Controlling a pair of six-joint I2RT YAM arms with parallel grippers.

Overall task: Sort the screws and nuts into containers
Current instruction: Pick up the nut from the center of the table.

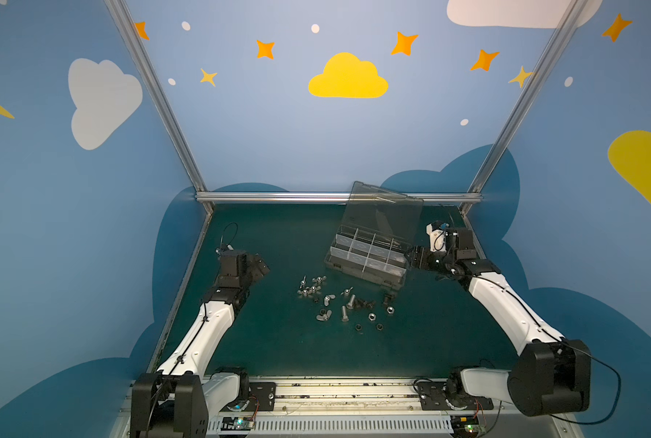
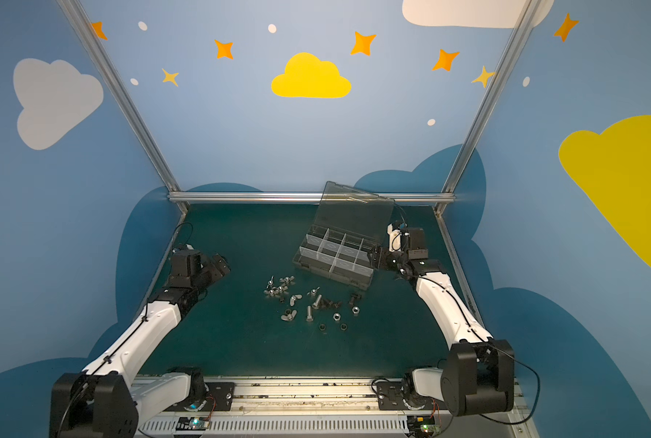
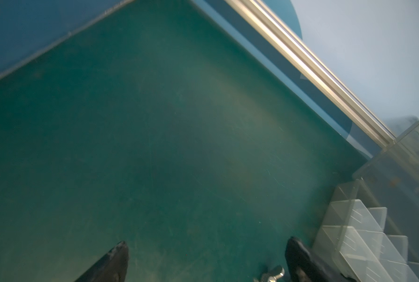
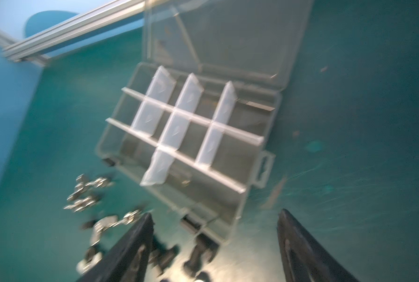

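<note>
1. Jaws gape empty on both arms: right gripper hangs just beside the organizer box's end, left gripper well clear.
2. Screws and nuts lie loose between them, unsorted.
3. Risk: right gripper nudges the box, dropping its propped lid.

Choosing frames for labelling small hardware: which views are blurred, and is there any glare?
Right wrist view: motion blur smears the winged screws and softens the organizer box; glare on the mat beside the black screws. Left wrist view: hazy, soft mat. Both top views: sharpest overall; front rail overbright.
</note>
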